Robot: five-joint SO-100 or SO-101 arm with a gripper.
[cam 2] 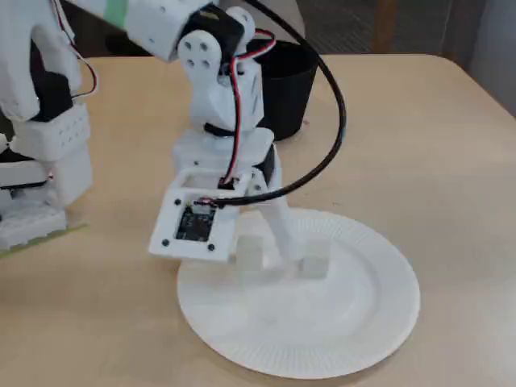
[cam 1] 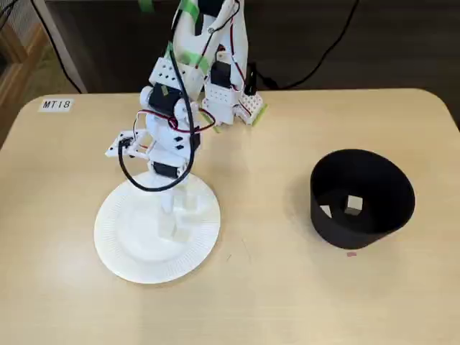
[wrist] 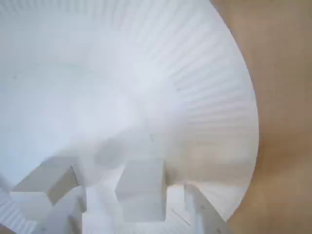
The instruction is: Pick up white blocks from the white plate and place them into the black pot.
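The gripper (wrist: 141,214) stands apart around a white block (wrist: 141,192) on the white plate (cam 1: 126,251). A neighbouring block (wrist: 41,187) sits just beside; closing off-centre may nudge it or slip the grasp.

I work on a pale wood tabletop (cam 1: 287,287) with rounded corners, evenly lit. A small white label (cam 1: 56,104) reading MT18 sits near its far left corner in a fixed view. Behind the tabletop, black cables (cam 1: 338,43) trail across dark floor.
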